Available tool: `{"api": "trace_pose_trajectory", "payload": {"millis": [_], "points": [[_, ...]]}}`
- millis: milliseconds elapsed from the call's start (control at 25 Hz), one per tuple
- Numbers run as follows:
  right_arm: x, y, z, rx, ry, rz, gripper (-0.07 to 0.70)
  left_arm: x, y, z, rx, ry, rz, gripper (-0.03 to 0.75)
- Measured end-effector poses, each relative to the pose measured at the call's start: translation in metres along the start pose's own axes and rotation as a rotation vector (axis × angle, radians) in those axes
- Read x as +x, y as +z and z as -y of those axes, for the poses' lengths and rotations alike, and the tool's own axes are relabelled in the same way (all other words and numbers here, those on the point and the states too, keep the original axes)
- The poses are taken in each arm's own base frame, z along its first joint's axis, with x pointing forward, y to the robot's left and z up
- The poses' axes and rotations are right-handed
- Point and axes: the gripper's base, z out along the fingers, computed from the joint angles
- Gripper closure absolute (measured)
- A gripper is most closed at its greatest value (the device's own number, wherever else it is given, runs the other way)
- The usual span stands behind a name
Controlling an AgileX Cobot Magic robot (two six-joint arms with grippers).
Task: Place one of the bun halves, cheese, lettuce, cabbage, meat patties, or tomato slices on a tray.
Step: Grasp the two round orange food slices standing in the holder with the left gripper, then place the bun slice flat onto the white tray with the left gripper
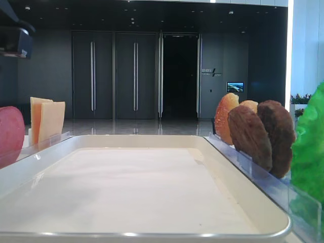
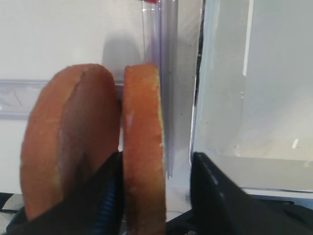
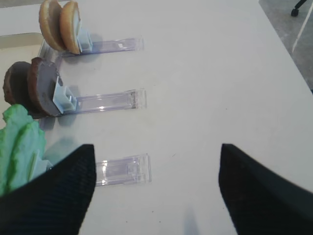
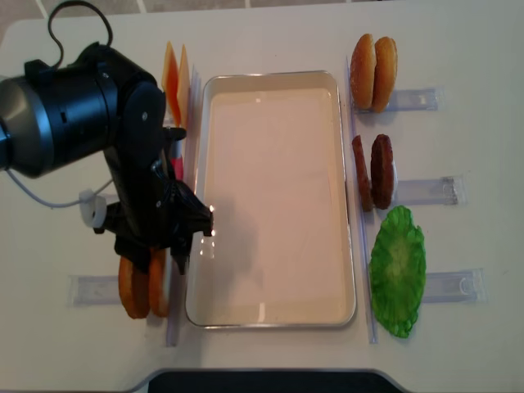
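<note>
On the left, the left gripper [image 4: 161, 246] hung over the near-left rack [image 4: 97, 289], where two bun halves [image 4: 144, 285] stood on edge just beside the tray's left rim; in the left wrist view its dark fingers [image 2: 110, 196] straddled the right-hand bun half [image 2: 144, 147], the left finger wedged between the two buns and against it, the right finger standing a little off its other face, so the jaws were part-way closed and not yet clamped. Farther back on the left stood a red tomato slice [image 4: 176, 166], mostly hidden by the arm, and cheese [image 4: 175, 72] slices upright. The cream-white tray [image 4: 274, 82] lay in the middle with nothing on it. On the right, from far to near, stood another pair of bun halves [image 4: 373, 72], two meat patties [image 4: 373, 171] and green lettuce [image 4: 398, 270], each in a clear rack. The right gripper [image 3: 156, 188] hovered above the table by the lettuce rack, fingers spread wide apart, holding nothing
</note>
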Motion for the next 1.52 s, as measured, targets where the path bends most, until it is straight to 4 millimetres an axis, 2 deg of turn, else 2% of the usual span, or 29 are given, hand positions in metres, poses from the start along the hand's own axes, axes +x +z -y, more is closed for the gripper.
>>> {"api": "trace_pose_trajectory", "payload": {"millis": [120,200,440,640,880,1120,1240,1520], "points": [[0.000,0.000,0.000,0.000,0.000,0.000,0.104,0.000,0.000,0.000,-0.003,0.001,0.000,0.507],[0.000,0.000,0.000,0.000,0.000,0.000,0.104,0.000,0.000,-0.001,-0.015,0.005,-0.003,0.570],[0.000,0.000,0.000,0.000,0.000,0.000,0.104,0.003,-0.001,-0.003,-0.028,0.026,-0.029,0.584],[0.000,0.000,0.000,0.000,0.000,0.000,0.104,0.016,-0.029,-0.010,0.050,0.027,0.042,0.586],[0.000,0.000,0.000,0.000,0.000,0.000,0.104,0.036,-0.069,-0.011,0.303,0.067,0.196,0.587],[0.000,0.000,0.000,0.000,0.000,0.000,0.104,0.036,-0.086,-0.001,0.565,0.181,0.293,0.587],[0.000,0.000,0.000,0.000,0.000,0.000,0.104,0.031,-0.082,-0.001,0.654,0.205,0.336,0.587],[0.000,0.000,0.000,0.000,0.000,0.000,0.104,0.026,-0.039,-0.002,0.796,0.285,0.341,0.587]]}}
